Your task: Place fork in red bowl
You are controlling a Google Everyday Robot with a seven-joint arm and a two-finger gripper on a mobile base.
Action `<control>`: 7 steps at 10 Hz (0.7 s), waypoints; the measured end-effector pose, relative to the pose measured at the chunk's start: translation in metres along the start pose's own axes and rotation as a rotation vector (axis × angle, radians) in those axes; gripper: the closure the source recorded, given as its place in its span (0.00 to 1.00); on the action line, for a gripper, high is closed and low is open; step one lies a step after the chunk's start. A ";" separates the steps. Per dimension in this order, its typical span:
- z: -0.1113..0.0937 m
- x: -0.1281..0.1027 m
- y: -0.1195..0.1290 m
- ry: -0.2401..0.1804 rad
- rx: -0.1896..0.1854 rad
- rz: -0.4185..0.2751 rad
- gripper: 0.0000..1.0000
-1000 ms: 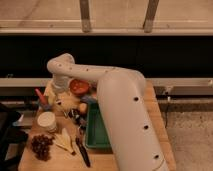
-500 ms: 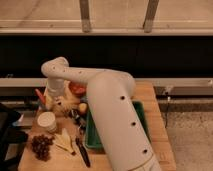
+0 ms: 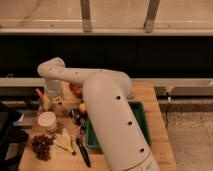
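Observation:
The red bowl (image 3: 75,90) sits at the back of the wooden table (image 3: 150,95), partly hidden behind my white arm. My gripper (image 3: 53,104) hangs from the wrist at the table's left side, left of the red bowl and some way above the surface, next to a red-handled tool (image 3: 39,94). I cannot make out the fork; it may be hidden under the gripper or among the small dark items (image 3: 75,114) near it.
A green tray (image 3: 142,125) lies right of centre, largely covered by my arm. A black-handled knife (image 3: 83,151), yellow slices (image 3: 64,141), dark grapes (image 3: 41,145), a white round lid (image 3: 47,121) and a yellow fruit (image 3: 82,107) fill the left half.
My arm has moved slightly left at the table's left side, and the gripper is still near the red-handled tool.

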 end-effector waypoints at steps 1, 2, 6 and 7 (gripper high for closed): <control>0.006 0.002 -0.003 0.019 0.001 0.007 0.26; 0.017 0.002 -0.004 0.037 -0.003 0.009 0.26; 0.045 0.007 -0.013 0.099 -0.001 0.013 0.26; 0.050 0.007 -0.014 0.105 -0.001 0.012 0.26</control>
